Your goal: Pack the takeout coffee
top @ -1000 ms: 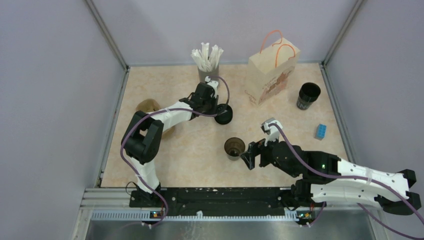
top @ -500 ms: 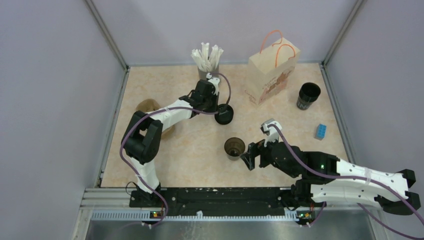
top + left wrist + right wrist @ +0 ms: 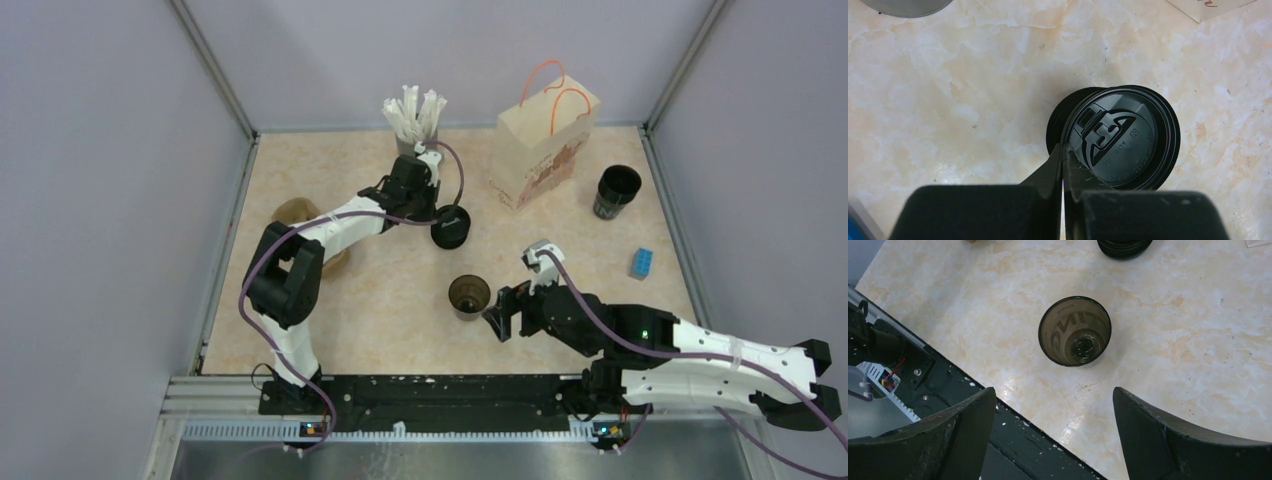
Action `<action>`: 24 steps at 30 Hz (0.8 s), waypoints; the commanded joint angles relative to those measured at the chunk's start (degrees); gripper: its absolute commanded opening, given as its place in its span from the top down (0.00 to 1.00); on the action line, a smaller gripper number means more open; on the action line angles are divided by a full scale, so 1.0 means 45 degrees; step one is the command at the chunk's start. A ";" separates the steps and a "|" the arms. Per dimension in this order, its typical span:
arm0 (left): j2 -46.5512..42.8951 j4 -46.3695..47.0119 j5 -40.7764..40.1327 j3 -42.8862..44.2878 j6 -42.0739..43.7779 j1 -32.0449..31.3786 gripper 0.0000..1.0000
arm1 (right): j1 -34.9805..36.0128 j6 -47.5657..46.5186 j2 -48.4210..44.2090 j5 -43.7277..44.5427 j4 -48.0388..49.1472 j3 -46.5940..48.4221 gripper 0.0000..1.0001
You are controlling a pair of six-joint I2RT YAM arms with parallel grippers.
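I'm working on a beige marbled table (image 3: 380, 300) boxed in by plain lilac walls (image 3: 120, 150), with a black rail (image 3: 440, 390) along the near edge. At the back stand a tub of straws (image 3: 413, 115) and a paper bag (image 3: 543, 150). A second black cup (image 3: 615, 190) and a small blue block (image 3: 641, 262) sit off to the right.

The cup (image 3: 1074, 331) stands upright and open near the middle of the table, with pale lettering showing through its wall. My right gripper (image 3: 1053, 392) has its fingers spread wide. The cup is just beyond their tips, roughly centred on the gap, and nothing touches it.

My left gripper (image 3: 1063, 150) is farther back, well apart from the cup. Its fingers are pressed together on the rim of the lid (image 3: 1123, 140), which sits skewed over something dark and round beneath it.
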 commanded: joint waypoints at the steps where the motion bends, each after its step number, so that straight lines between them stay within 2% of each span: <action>1: -0.0388 -0.0049 0.0198 0.0620 0.0085 0.0044 1.00 | 0.0157 0.0129 -0.0118 0.0289 0.0533 -0.0174 0.15; 10: -0.0907 -0.0697 0.0531 0.0891 -0.0112 0.0046 1.00 | 0.0163 -0.0060 -0.0662 0.0316 0.1797 -0.0884 0.16; 13: -0.0927 -0.0858 0.0451 0.1014 -0.0114 0.0062 0.97 | 0.0159 -0.0157 -0.1028 0.0187 0.2281 -0.1172 0.16; 19: -0.0532 -0.1268 0.0291 0.1344 -0.0070 0.0174 0.98 | 0.0160 -0.0171 -0.1429 0.0145 0.2287 -0.1275 0.16; 23: -0.0559 -0.1285 0.0400 0.1385 -0.0109 0.0216 0.90 | 0.0163 -0.0092 -0.1409 0.0123 0.2280 -0.1341 0.17; 24: -0.0561 -0.1247 0.0474 0.1385 -0.0113 0.0225 0.90 | 0.0164 -0.0093 -0.1364 0.0067 0.2340 -0.1376 0.17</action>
